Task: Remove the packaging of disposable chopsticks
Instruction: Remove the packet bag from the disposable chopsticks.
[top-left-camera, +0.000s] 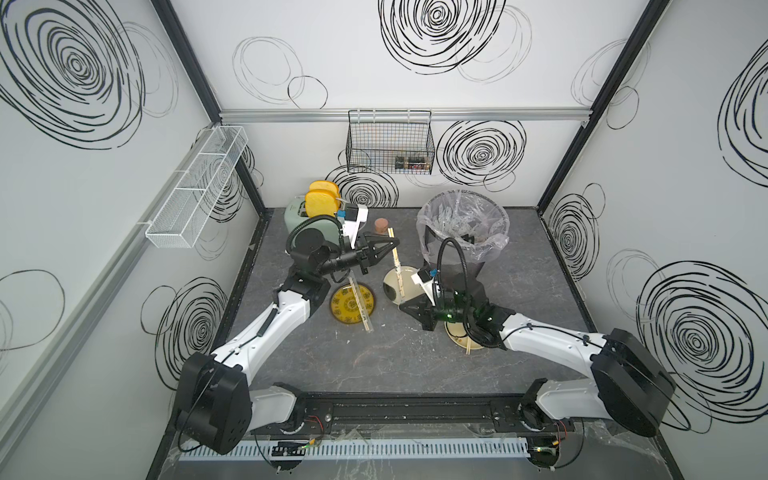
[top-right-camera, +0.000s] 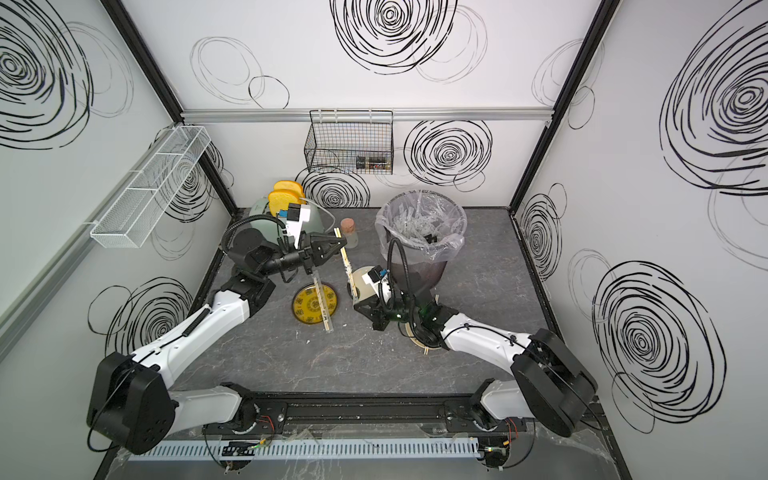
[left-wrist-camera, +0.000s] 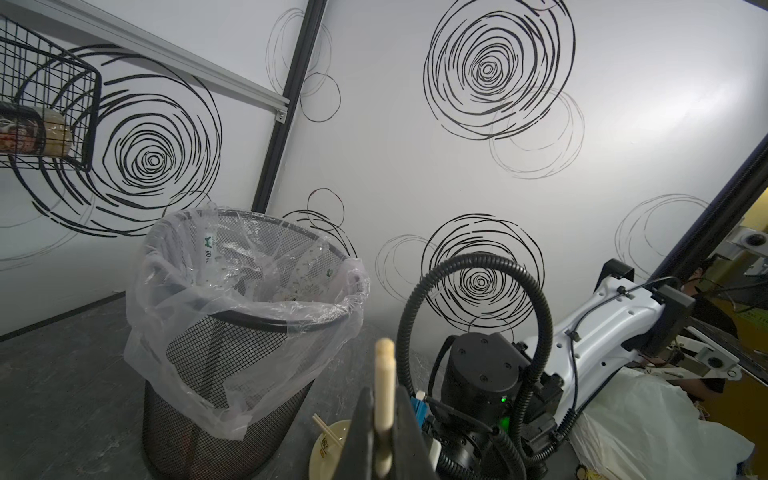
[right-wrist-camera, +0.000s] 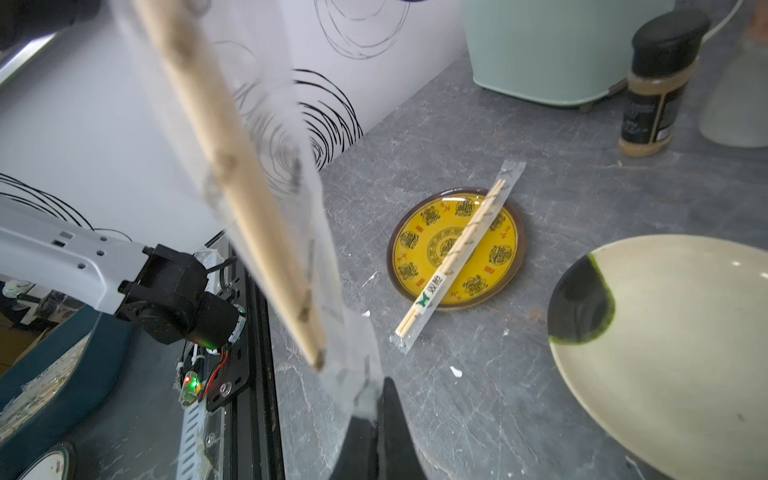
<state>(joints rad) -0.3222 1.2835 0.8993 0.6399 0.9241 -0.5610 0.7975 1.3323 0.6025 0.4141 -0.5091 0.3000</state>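
My left gripper (top-left-camera: 390, 241) (left-wrist-camera: 384, 415) is shut on the upper end of a pair of disposable chopsticks (top-left-camera: 397, 270) (left-wrist-camera: 384, 374), held above the table. The pair slants down inside its clear packaging (right-wrist-camera: 332, 332) over a cream and black plate (top-left-camera: 390, 276). My right gripper (top-left-camera: 405, 308) (right-wrist-camera: 376, 411) is shut on the packaging's lower end, just past the stick tips (right-wrist-camera: 316, 357). A second wrapped pair (top-left-camera: 360, 307) (right-wrist-camera: 457, 253) lies across a yellow plate (top-left-camera: 343, 307) (right-wrist-camera: 415, 232). The ends of a third pair (top-left-camera: 470, 348) stick out from a plate under my right arm.
A mesh bin (top-left-camera: 463, 232) (left-wrist-camera: 232, 332) with a clear liner holds discarded wrappers at the back right. A pale green toaster (top-left-camera: 316, 226) with yellow slices, a spice bottle (right-wrist-camera: 660, 83) and a corked jar (top-left-camera: 380, 226) stand at the back left. Small scraps dot the table.
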